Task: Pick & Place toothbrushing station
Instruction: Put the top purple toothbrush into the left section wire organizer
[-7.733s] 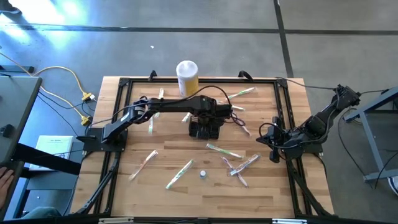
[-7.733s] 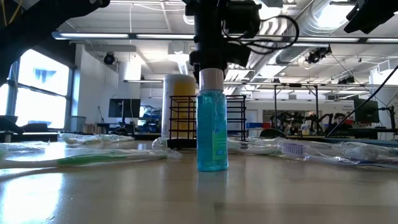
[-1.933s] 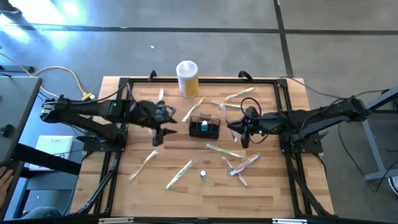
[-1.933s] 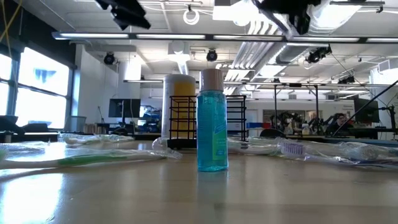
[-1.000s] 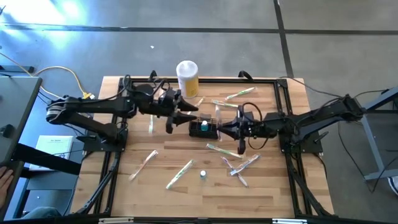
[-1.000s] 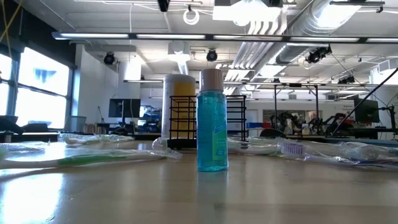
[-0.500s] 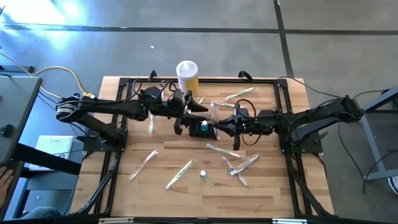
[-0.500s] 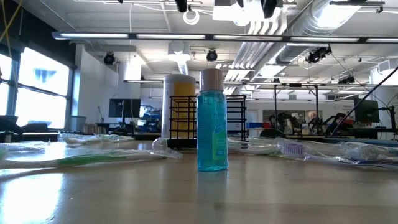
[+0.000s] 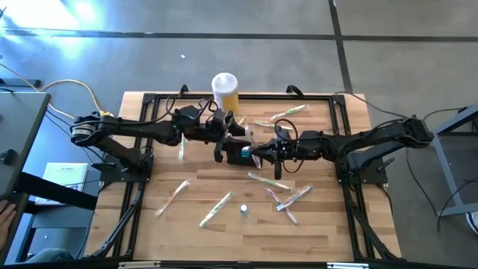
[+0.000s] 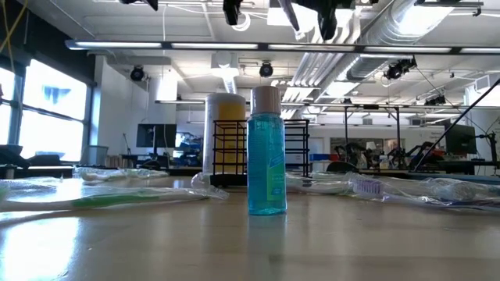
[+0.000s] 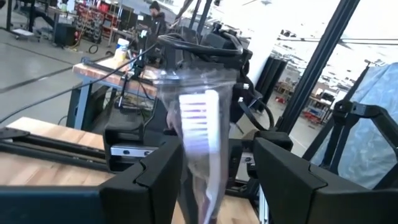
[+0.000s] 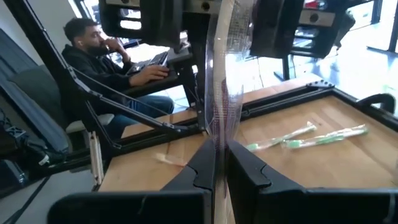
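Wooden surface [image 9: 321, 232] carried the small black wire-mesh basket [image 9: 245, 153] mid-table, a blue bottle already inside. Above it, the right gripper [image 12: 219, 155] held a plastic-wrapped toothbrush [image 11: 200, 134] with closed jaws, between the left gripper's [image 11: 214, 180] open jaws. Several wrapped brushes remained scattered.

A wrapped toothbrush [image 11: 200, 134] stood upright between the left gripper's fingers, pinched lower down in the right one. Just behind both grippers stood a yellow-and-white canister [image 9: 225, 93]. Nearer the front, below the grippers, a small blue bottle [image 10: 266, 156] stood among scattered wrapped toothbrushes [image 9: 216, 208] on the wooden table [image 9: 187, 232]. Beyond the table a person [image 12: 109, 59] sat.
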### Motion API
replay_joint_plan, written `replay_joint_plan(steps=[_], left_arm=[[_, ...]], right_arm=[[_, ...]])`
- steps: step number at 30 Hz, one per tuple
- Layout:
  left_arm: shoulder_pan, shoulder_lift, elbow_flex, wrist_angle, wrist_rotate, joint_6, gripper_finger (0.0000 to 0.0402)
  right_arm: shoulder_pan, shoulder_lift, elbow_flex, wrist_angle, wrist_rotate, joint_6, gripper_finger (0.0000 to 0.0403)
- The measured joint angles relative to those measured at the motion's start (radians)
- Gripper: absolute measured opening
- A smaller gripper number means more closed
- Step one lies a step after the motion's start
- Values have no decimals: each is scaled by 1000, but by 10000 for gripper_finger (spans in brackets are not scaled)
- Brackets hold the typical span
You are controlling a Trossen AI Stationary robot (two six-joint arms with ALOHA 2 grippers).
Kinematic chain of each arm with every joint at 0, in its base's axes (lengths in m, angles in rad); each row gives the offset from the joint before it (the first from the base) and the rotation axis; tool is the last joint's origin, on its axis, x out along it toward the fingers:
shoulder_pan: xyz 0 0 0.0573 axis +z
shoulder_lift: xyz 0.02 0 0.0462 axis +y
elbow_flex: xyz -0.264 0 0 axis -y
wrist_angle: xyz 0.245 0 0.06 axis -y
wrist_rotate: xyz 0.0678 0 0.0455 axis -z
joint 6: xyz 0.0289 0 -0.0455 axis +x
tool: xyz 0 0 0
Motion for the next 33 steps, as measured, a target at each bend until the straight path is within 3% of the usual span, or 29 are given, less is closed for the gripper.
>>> replay_joint_plan(steps=[11, 23, 25, 29, 33], left_arm=[[0, 24, -1, -16, -7, 0, 179], [1, 33, 0, -13, 0, 19, 21], [1, 33, 0, -13, 11, 22, 11], [0, 32, 0, -19, 15, 23, 12], [1, 25, 0, -40, 16, 26, 7]], right_arm=[[0, -2, 0, -5, -2, -2, 11], [0, -2, 0, -53, -6, 1, 11], [0, -2, 0, -53, -22, 1, 12], [0, -2, 0, -56, -37, 1, 37], [1, -2, 0, -60, -35, 4, 94]])
